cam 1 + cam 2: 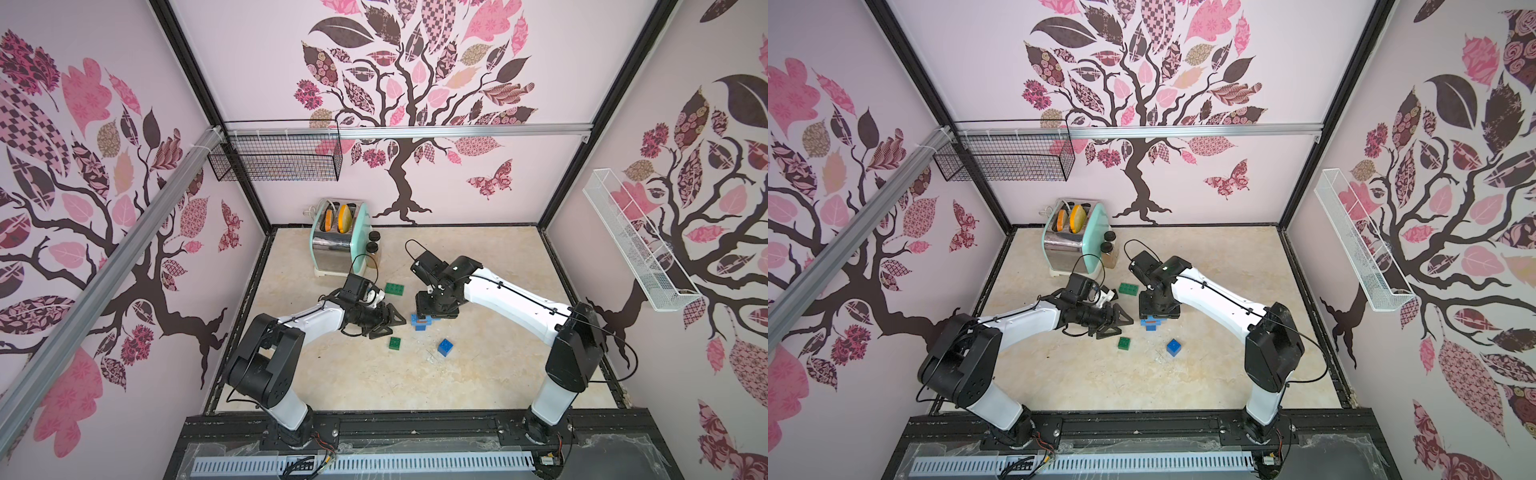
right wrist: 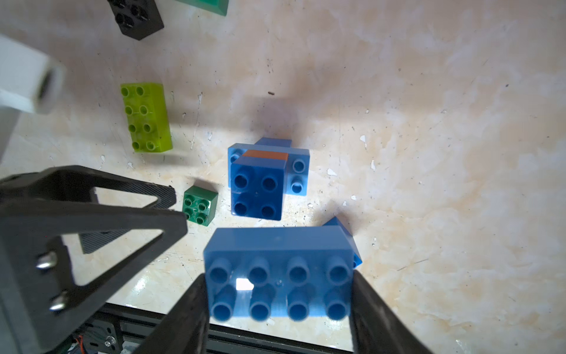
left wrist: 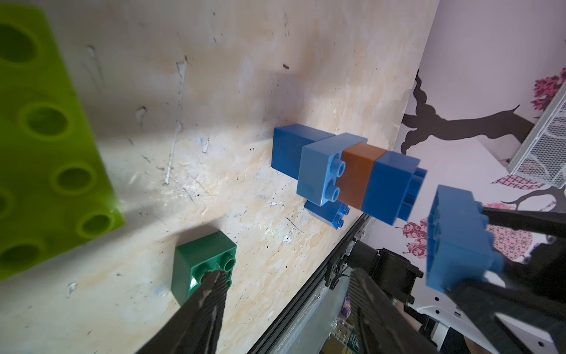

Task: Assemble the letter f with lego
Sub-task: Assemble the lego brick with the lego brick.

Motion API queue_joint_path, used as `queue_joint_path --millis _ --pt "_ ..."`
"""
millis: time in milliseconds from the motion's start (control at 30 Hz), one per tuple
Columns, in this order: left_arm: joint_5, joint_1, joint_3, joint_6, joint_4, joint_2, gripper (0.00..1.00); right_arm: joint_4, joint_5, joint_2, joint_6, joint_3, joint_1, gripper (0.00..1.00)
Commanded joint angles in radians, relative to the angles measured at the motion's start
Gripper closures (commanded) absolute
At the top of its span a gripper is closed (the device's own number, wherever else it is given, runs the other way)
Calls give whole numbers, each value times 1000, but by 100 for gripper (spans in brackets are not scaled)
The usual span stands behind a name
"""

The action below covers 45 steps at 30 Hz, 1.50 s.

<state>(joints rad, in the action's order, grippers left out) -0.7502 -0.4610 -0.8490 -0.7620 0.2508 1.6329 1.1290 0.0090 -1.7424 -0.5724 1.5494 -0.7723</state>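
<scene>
Beige marbled tabletop [image 1: 498, 374] had a mint-and-chrome toaster [image 1: 338, 237] at the back left. The right gripper [image 2: 279, 288] was clamped on a blue oblong studded plastic brick [image 2: 277, 254] by its ends. It hung just above the mid-table stack of blue, light-blue and orange-brown bricks [image 2: 257, 187], not touching it. The left gripper [image 1: 395, 326] sat just left of the stack, fingers apart, nothing between them.

Loose bits around:
- lime oblong brick [image 2: 146, 118] on the left
- dark green oblong brick [image 1: 393, 289] further back
- blue square brick [image 1: 445, 347] nearer
- dark green square brick [image 1: 395, 342] nearer
</scene>
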Motion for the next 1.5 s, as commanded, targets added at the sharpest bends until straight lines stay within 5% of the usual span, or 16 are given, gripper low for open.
queue_joint_path --millis 0,1467 --pt "-10 -14 -18 -7 -52 10 34 -13 18 -2 -26 18 -5 41" --pt "-18 -16 -53 -17 -99 106 37 35 72 -121 11 110 -3 41"
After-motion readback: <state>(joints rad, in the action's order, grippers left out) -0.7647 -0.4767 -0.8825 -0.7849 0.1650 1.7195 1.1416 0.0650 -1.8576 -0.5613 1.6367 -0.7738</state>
